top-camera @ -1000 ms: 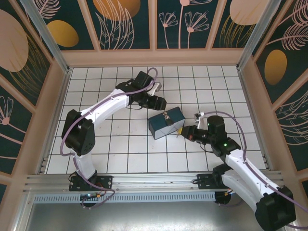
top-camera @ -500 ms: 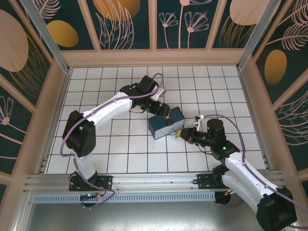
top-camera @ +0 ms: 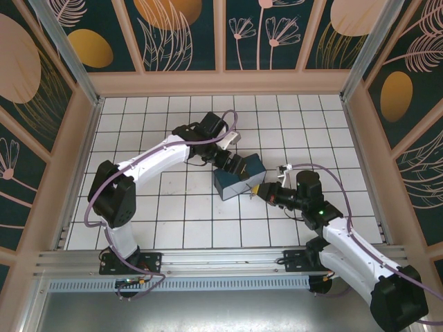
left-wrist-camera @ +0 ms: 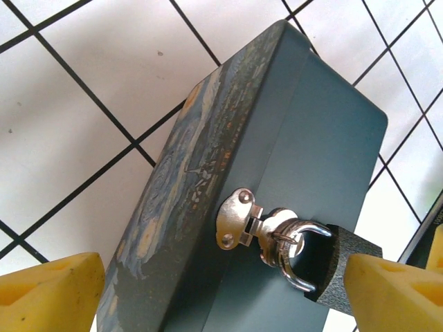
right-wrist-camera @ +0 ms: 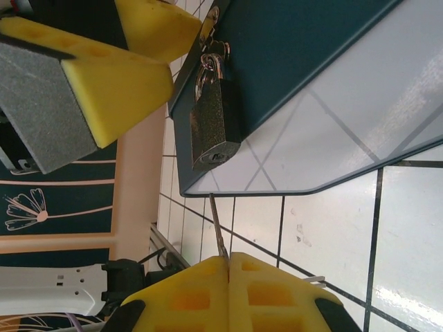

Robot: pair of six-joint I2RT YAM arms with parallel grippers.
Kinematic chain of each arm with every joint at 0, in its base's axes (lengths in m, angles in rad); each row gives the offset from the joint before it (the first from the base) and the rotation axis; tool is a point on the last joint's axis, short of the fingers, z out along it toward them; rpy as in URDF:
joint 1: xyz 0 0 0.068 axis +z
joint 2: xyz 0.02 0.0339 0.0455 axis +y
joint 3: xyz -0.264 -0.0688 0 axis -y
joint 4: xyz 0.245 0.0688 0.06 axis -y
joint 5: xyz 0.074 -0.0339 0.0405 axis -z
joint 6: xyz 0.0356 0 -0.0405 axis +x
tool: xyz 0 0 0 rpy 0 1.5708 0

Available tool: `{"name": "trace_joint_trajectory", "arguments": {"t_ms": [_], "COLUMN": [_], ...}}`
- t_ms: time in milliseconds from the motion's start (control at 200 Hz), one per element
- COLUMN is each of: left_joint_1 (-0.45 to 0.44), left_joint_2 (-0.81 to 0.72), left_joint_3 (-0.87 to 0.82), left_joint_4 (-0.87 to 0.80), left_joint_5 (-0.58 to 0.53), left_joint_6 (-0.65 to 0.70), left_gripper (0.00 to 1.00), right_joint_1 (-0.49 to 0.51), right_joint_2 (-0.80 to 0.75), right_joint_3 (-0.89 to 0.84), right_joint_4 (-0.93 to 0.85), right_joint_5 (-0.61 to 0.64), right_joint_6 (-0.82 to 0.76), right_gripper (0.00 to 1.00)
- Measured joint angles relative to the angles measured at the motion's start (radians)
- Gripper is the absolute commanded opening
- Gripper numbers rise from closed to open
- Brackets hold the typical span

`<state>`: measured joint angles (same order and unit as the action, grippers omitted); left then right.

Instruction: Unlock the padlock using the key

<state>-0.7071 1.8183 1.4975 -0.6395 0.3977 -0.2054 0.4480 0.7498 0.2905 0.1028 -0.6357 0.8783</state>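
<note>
The padlock (right-wrist-camera: 216, 117) hangs by its shackle (left-wrist-camera: 299, 245) from the silver hasp (left-wrist-camera: 237, 218) on the painted tin box (left-wrist-camera: 325, 138), which sits near the middle of the tiled table (top-camera: 166, 207). In the right wrist view its body dangles free, with the keyhole (right-wrist-camera: 211, 158) on the end face toward 6 o'clock.

The key (right-wrist-camera: 217, 228) is just off that face at 6 o'clock. Its thin blade points up toward the keyhole, with the tip close but apart. The right gripper (right-wrist-camera: 228, 280) is clenched on the key's bow, and only the blade sticks out between the yellow pads.

The left gripper (left-wrist-camera: 214, 297) stands wide and grasps nothing. In its own view one of its pads (left-wrist-camera: 398, 294) sits right against the lock body at 3 o'clock and the other is well off at 9 o'clock.

The step in hand looks like insertion, and a loose lock would probably swing away from a pushing key. The left jaws likely need to shift so the body lies between the pads, then pinch its flat sides without covering the keyhole face. The right arm should line the blade up with the lock's long axis and feed it in slowly. If the blade goes in at an angle, the tip may skate off the face or twist in the soft pads. Turning should wait until the blade is fully seated.
</note>
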Motion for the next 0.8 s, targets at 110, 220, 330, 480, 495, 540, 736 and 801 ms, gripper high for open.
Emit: {"name": "trace_joint_trajectory", "arguments": {"t_ms": [110, 220, 330, 480, 495, 540, 736, 801], "left_joint_1": [0.000, -0.002, -0.006, -0.017, -0.019, -0.019, -0.021, -0.021], "left_joint_2": [0.000, 0.000, 0.000, 0.000, 0.000, 0.000, 0.003, 0.006], "left_joint_3": [0.000, 0.000, 0.000, 0.000, 0.000, -0.001, -0.015, -0.022], "left_joint_4": [0.000, 0.000, 0.000, 0.000, 0.000, 0.000, 0.000, -0.001], "left_joint_5": [0.014, 0.014, 0.014, 0.014, 0.014, 0.014, 0.006, 0.000], "left_joint_6": [0.011, 0.019, 0.022, 0.023, 0.023, 0.023, 0.023, 0.022], "left_gripper": [0.95, 0.96, 0.98, 0.98, 0.98, 0.98, 0.96, 0.96], "right_joint_1": [0.000, 0.000, 0.000, 0.000, 0.000, 0.000, 0.000, 0.000], "right_joint_2": [0.000, 0.008, 0.014, 0.017, 0.017, 0.017, 0.018, 0.019], "right_joint_3": [-0.007, -0.011, -0.011, -0.011, -0.011, -0.011, -0.016, -0.022], "right_joint_4": [0.011, 0.015, 0.023, 0.034, 0.035, 0.040, 0.068, 0.077], "right_joint_5": [0.007, 0.010, 0.011, 0.011, 0.011, 0.011, 0.017, 0.017], "right_joint_6": [0.000, 0.000, 0.000, 0.003, 0.004, 0.006, 0.024, 0.027], "right_gripper": [0.00, 0.00, 0.00, 0.00, 0.00, 0.00, 0.00, 0.00]}}
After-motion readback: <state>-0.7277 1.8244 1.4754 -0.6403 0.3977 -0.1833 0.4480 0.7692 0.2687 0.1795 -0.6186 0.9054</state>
